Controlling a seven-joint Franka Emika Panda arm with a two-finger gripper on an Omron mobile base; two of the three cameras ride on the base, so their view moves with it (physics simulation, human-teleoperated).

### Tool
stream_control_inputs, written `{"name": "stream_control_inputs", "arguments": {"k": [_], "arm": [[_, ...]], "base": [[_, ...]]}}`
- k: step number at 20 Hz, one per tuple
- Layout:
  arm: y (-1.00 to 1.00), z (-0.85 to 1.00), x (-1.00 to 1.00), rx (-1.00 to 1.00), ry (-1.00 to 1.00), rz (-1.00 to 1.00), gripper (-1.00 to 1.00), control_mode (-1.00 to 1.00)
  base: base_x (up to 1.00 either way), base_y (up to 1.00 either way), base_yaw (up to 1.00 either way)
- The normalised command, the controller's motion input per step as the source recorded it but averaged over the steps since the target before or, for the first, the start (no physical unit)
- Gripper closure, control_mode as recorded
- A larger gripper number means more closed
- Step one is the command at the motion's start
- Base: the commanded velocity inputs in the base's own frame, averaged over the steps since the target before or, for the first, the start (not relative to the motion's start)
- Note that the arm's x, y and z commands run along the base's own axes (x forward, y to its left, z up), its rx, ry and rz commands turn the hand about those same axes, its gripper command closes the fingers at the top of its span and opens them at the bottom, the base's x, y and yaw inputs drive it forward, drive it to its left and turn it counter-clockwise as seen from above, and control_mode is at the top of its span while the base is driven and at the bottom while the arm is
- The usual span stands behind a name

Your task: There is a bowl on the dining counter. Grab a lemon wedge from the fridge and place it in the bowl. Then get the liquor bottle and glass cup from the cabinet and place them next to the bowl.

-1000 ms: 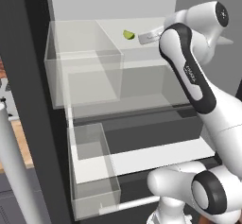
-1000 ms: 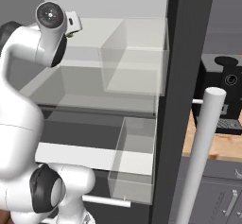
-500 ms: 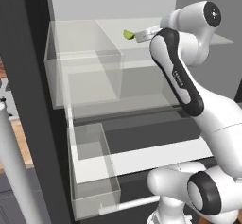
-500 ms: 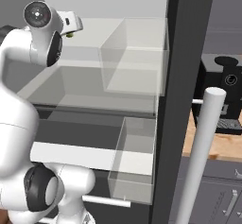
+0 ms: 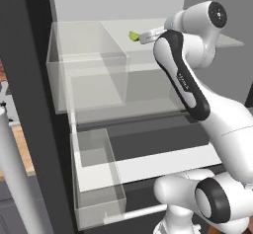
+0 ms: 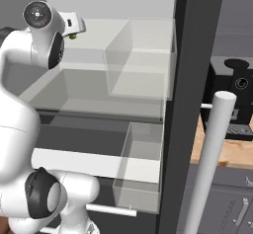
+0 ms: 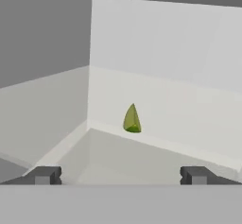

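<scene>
Gripper (image 7: pixel 118 175) spread wide, holding nothing. Lemon wedge (image 7: pixel 132 119) lies straight ahead on the fridge shelf (image 7: pixel 189 109), centred between the fingertips, well apart.

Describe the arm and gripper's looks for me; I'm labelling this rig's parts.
The arm is glossy white, built of rounded, tube-like links with dark grey joint caps and a dark band with small lettering along one link. No loose cables show. A small white block sits at the wrist. The gripper ends in two small, dark grey, blocky fingertips.
</scene>
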Motion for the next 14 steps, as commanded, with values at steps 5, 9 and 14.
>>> {"name": "stream_control_inputs", "arguments": {"k": [5, 9, 14], "arm": [[-0.13, -0.06, 0.11, 0.16, 0.03, 0.05, -1.0, -1.0], [-0.1, 0.0, 0.16, 0.2, 0.02, 0.01, -1.0, -1.0], [-0.05, 0.0, 0.02, 0.04, 0.01, 0.0, -1.0, -1.0]], "base": [[0.0, 0.0, 0.0], [0.0, 0.0, 0.0], [0.0, 0.0, 0.0]]}}
